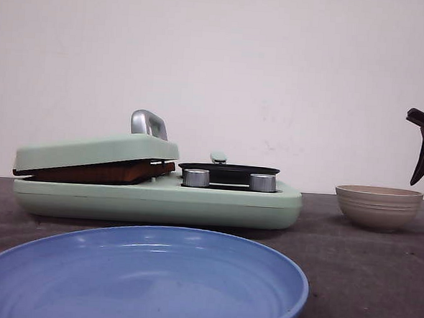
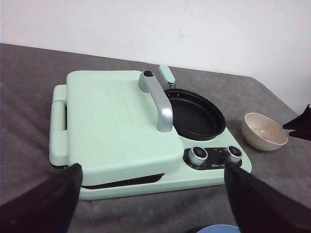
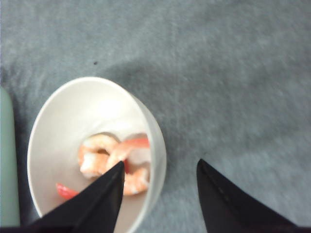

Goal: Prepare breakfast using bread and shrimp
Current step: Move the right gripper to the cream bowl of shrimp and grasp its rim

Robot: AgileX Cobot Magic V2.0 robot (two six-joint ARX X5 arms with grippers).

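Observation:
Several pink-orange shrimp (image 3: 114, 162) lie in a beige bowl (image 3: 48, 121), which stands on the table to the right of the breakfast maker (image 1: 378, 207). My right gripper (image 3: 160, 161) hangs open over the bowl's rim, one finger above the shrimp and the other outside the bowl. My left gripper (image 2: 153, 166) is open and empty in front of the mint-green breakfast maker (image 2: 116, 121). Its lid is down. A brown band (image 1: 89, 172) shows in the slit under the lid; I cannot tell whether it is the bread.
A black pan (image 2: 197, 114) sits on the maker's right half, behind two silver knobs (image 1: 196, 177) (image 1: 262, 182). A silver handle (image 2: 158, 99) stands on the lid. A large blue plate (image 1: 140, 277) lies nearest the front edge. Grey cloth covers the table.

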